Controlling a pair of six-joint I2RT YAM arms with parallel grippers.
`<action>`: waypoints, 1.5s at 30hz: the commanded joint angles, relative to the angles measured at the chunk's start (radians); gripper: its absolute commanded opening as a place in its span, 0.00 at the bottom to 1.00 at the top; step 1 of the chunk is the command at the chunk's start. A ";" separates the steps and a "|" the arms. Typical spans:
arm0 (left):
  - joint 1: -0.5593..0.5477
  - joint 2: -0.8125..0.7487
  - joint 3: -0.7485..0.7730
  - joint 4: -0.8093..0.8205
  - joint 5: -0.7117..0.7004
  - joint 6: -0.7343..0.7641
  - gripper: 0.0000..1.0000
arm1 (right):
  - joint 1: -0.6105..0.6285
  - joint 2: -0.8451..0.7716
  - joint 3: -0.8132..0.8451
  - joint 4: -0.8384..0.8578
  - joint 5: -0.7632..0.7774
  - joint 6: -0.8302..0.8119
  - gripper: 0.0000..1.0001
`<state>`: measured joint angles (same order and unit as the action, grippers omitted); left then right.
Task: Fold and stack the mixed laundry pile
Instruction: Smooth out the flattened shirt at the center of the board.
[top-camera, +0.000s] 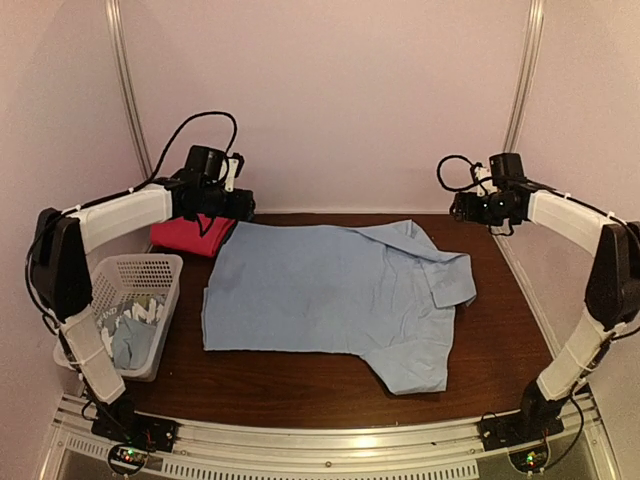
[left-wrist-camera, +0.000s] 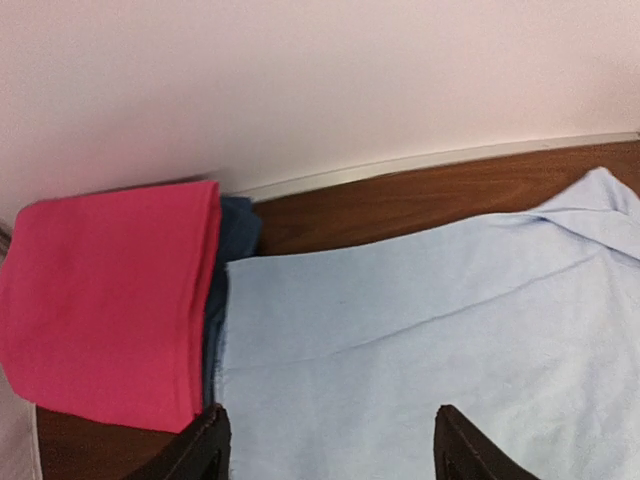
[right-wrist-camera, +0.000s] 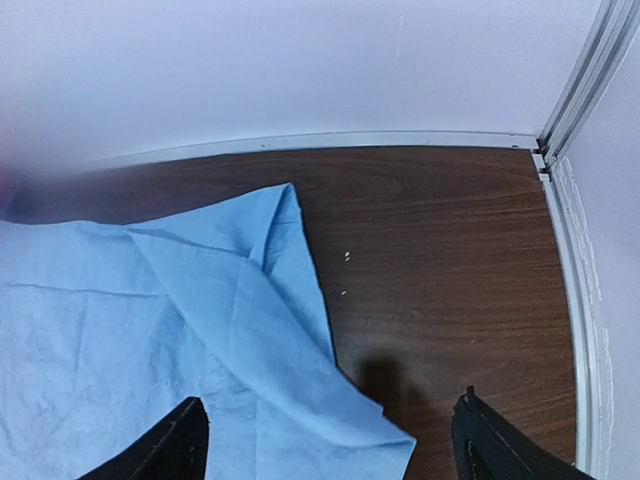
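Wooden table (top-camera: 500, 330) with white basket (top-camera: 140, 262) of blue garments (top-camera: 130, 338)

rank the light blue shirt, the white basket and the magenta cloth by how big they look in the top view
1. light blue shirt, by far the largest
2. white basket, clearly smaller
3. magenta cloth, smallest as seen, though the left arm hides part of it, so its full extent is unsure

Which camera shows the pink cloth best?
The left wrist view: the folded pink cloth fills its left side, on a dark blue cloth, next to the light blue shirt. The top view shows only a part, hidden behind the left arm. The right wrist view does not show it.
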<state>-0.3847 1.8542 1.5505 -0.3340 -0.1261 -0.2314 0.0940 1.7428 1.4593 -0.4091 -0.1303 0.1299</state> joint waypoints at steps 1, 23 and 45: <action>-0.182 -0.166 -0.188 0.115 0.250 0.146 0.71 | 0.018 -0.248 -0.298 0.064 -0.190 0.107 0.83; -0.633 -0.102 -0.530 0.416 0.353 0.304 0.56 | 0.129 -0.607 -0.827 0.104 0.035 0.327 0.76; -0.749 0.021 -0.430 0.442 0.343 0.434 0.60 | 0.102 0.290 0.380 0.132 -0.236 0.172 0.25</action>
<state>-1.0565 1.8103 1.0443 0.0502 0.1947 0.1276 0.1841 1.9411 1.6054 -0.2539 -0.1772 0.3222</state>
